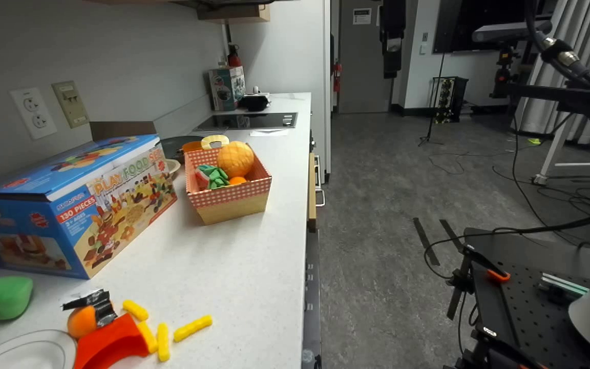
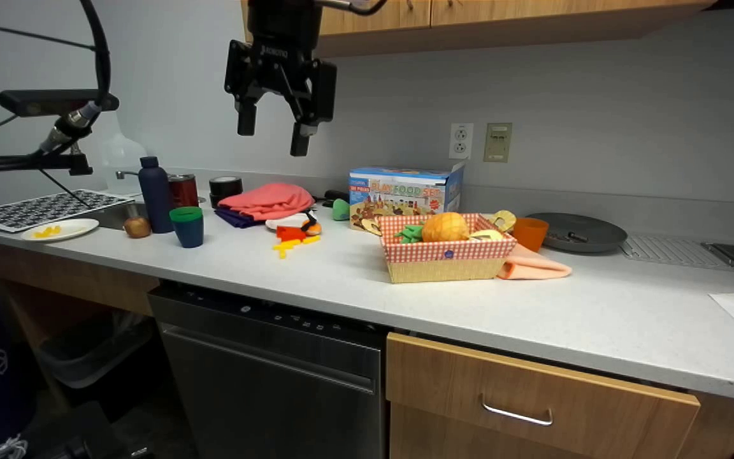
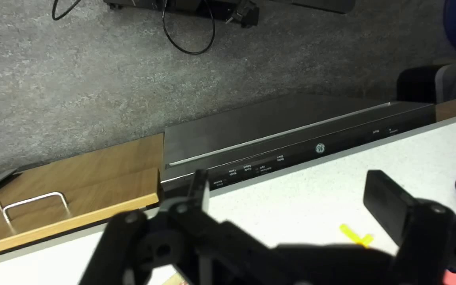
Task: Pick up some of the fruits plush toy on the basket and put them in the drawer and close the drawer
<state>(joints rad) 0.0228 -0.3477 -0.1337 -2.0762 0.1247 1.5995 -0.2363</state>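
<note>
Several fruits plush toys fill the woven basket, among them a big round orange one and a green leafy piece. A smaller orange toy sits low by the near rim. The drawer below the counter stands slightly out from the cabinet, with a narrow dark gap behind its front in the wrist view; its inside is hidden. High above the counter, left of the basket in an exterior view, hangs my gripper. Its fingers are spread wide in the wrist view, nothing between them, over the counter's front part.
A play food box stands against the wall beside the basket. An orange cup, a dark pan and a salmon cloth lie on its far side. Yellow sticks and a red holder lie nearer. The upper cabinet overhangs.
</note>
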